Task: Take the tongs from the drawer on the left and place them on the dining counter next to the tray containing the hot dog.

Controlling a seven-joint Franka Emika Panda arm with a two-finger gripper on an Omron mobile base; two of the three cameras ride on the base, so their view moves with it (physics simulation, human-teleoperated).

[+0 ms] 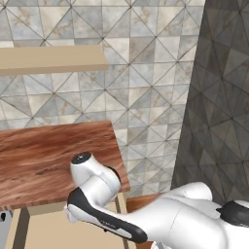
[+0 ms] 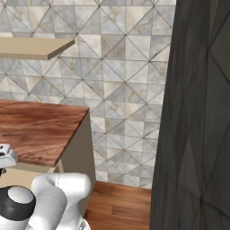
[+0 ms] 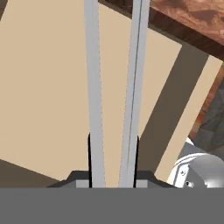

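In the hand view the tongs (image 3: 93,87) show as two long silver arms running up from between my fingertips (image 3: 89,146). My gripper (image 3: 113,146) is shut on the tongs, with a dark tip pressed against each arm. Behind them lies the pale beige inside of the drawer (image 3: 39,87), some way below the tongs. In the left base view the arm (image 1: 97,194) bends down over the counter's front edge towards the beige drawer (image 1: 48,231). The dining counter, the tray and the hot dog are out of view.
A reddish-brown wood-grain counter top (image 1: 44,155) ends at a corner just beyond the arm, with a beige shelf (image 1: 48,61) above it on the tiled wall. A tall dark stone-patterned wall (image 2: 197,117) stands close on the right. Wood floor (image 2: 117,206) lies between them.
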